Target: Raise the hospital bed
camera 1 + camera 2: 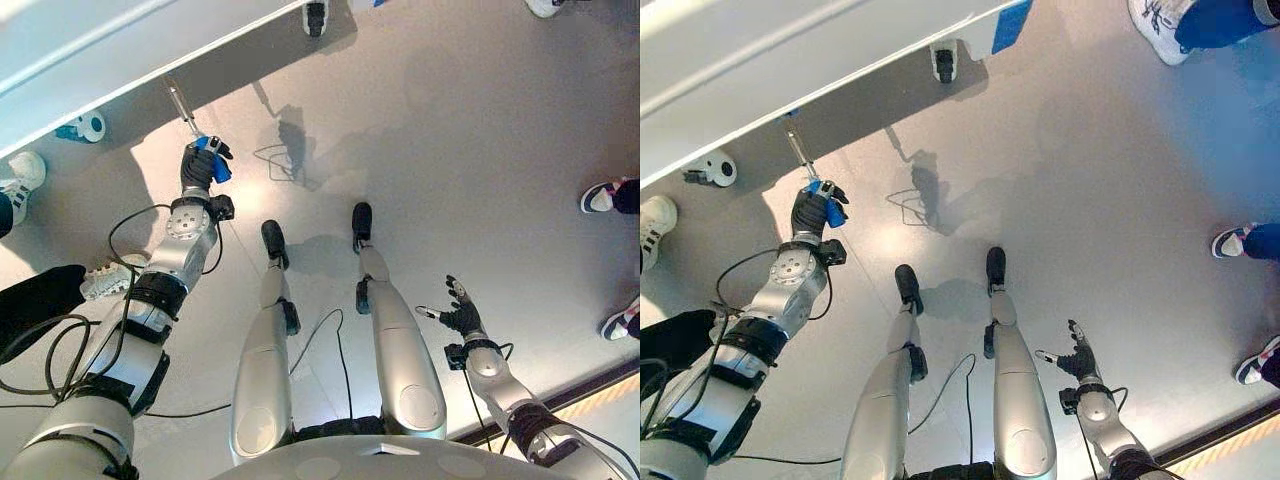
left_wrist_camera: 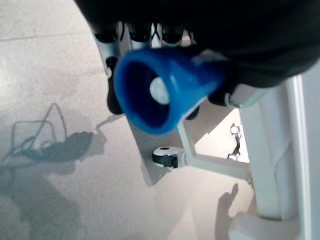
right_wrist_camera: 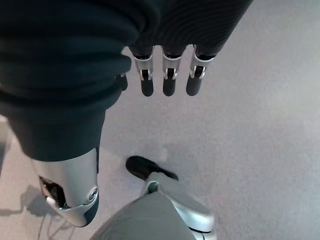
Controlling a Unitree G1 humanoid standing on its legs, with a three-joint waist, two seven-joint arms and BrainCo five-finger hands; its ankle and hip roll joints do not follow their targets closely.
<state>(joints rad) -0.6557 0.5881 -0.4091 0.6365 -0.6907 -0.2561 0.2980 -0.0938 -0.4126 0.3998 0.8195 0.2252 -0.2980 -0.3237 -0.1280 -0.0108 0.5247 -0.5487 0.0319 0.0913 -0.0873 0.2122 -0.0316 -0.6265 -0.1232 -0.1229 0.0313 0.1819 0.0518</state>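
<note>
The hospital bed (image 1: 120, 60) runs across the top left as a pale frame. A metal crank rod (image 1: 180, 105) sticks out from under it and ends in a blue handle (image 1: 214, 160). My left hand (image 1: 200, 165) is shut on that blue handle; in the left wrist view the handle (image 2: 160, 90) shows end-on with my fingers (image 2: 112, 42) curled behind it. My right hand (image 1: 462, 315) hangs low at the right, open and holding nothing, its straight fingers (image 3: 169, 75) over bare floor.
Bed castors stand on the grey floor (image 1: 90, 127) (image 1: 315, 15), and one shows by a bed leg (image 2: 167, 157). People's shoes are at the left (image 1: 22, 180), the right (image 1: 600, 197) and lower right (image 1: 622, 320). A yellow strip (image 1: 590, 395) borders the floor at lower right.
</note>
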